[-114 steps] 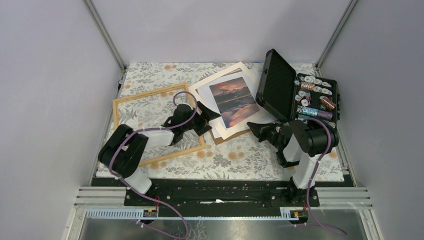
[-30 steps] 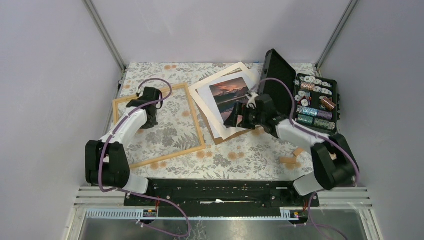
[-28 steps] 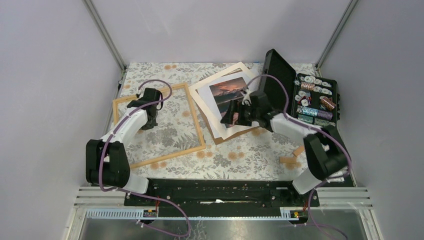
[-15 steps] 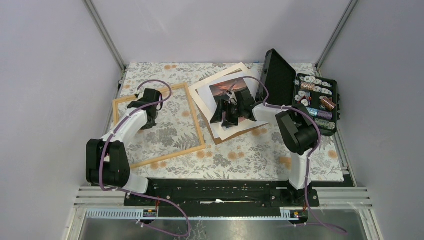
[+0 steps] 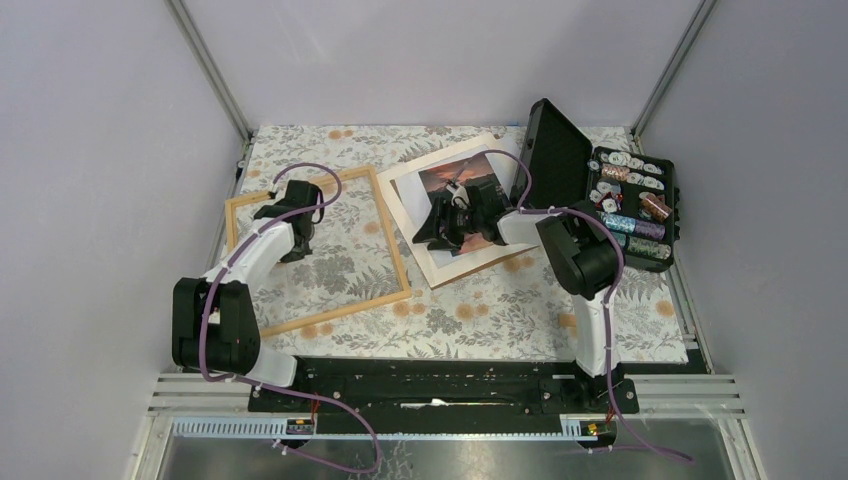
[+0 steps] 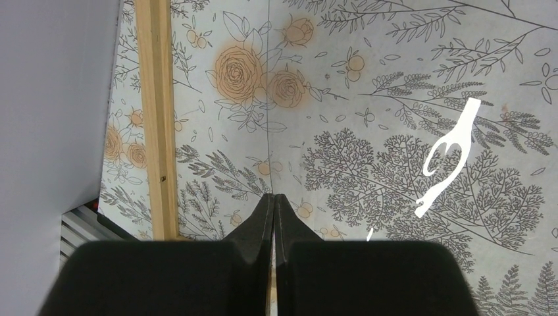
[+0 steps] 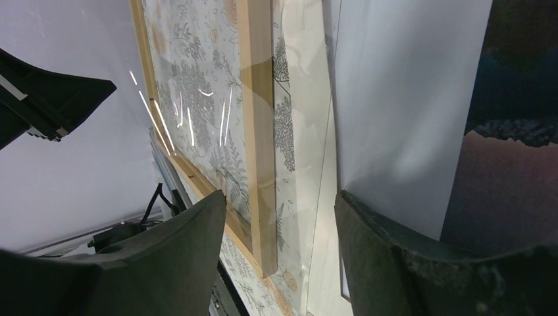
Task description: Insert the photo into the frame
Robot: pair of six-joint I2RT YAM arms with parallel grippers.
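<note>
Over the photo — right pincer, jaws apart.

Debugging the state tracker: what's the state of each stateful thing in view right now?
frame: lying flat, empty.
photo: face up, outside the frame.
left gripper: shut, empty, over the frame's interior.
right gripper: open, at the photo's edge.
black case: lid open.

Black end effectors, white arms, purple cables
</note>
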